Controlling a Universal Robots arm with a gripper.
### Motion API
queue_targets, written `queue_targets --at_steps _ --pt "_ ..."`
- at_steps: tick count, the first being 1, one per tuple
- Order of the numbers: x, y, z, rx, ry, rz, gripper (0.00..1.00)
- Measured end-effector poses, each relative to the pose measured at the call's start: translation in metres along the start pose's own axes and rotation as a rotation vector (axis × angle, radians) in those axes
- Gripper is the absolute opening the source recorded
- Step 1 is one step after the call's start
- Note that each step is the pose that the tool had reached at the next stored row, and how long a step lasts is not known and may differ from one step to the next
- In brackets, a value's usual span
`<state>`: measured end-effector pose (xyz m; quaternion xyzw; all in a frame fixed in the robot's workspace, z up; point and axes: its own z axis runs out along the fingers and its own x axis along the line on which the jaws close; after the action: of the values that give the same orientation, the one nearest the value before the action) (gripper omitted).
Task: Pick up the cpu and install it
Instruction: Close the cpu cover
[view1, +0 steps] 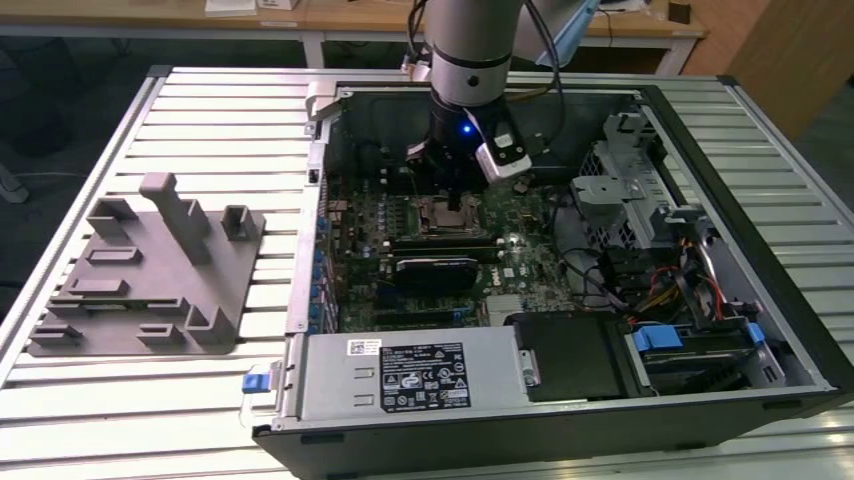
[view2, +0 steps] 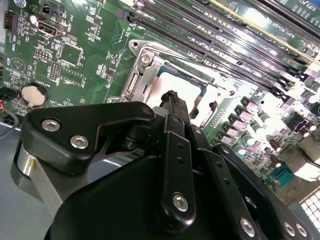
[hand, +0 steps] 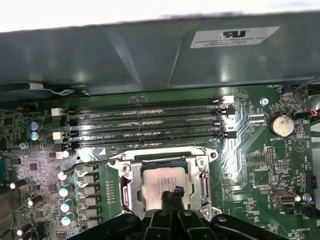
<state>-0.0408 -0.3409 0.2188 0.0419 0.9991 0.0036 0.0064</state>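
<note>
- Hovering low inside the open computer case (view1: 561, 428), the gripper (hand: 171, 194) has its fingers pressed together, with the tips on or just above the cpu; I cannot tell which.
- The cpu (hand: 156, 180) lies flat in the metal-framed socket (hand: 204, 172) on the green motherboard (hand: 260, 150).
- Beyond the socket run the memory slots (hand: 150, 125), then the grey case wall (hand: 125, 55).

We see a silver-grey cylindrical arm (view1: 470, 40) ringed with black bands, a blue light (view1: 463, 128) glowing at its wrist, a pale camera box (view1: 505, 155) mounted beside it and black cables (view1: 545, 50) trailing off. Our gripper (view2: 170, 97) is matte black, its linked bars pinned with silver screws (view2: 80, 142).
</note>
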Motion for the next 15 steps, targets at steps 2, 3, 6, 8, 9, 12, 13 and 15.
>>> queue_targets --at_steps 2,3,6,8,9,12,13,15 --pt "0.0000 -0.0001 0.0002 -0.0001 0.0000 0.000 0.11" --pt "0.0001 -0.0001 0.0004 -0.0003 -0.0001 0.000 0.11" --pt "0.0037 -0.0004 0.0012 -0.0002 -0.0001 0.000 0.11" --pt "0.0077 -0.0008 0.0016 -0.0002 -0.0001 0.000 0.11" --pt "0.0099 -0.0010 0.0017 -0.0001 0.0000 0.000 0.11" --pt "0.0160 -0.0015 0.0027 -0.0004 -0.0001 0.000 0.11" --pt "0.0177 -0.0018 0.0034 -0.0006 0.0000 0.000 0.11" --pt "0.0206 -0.0021 0.0046 -0.0008 0.0000 0.000 0.11"
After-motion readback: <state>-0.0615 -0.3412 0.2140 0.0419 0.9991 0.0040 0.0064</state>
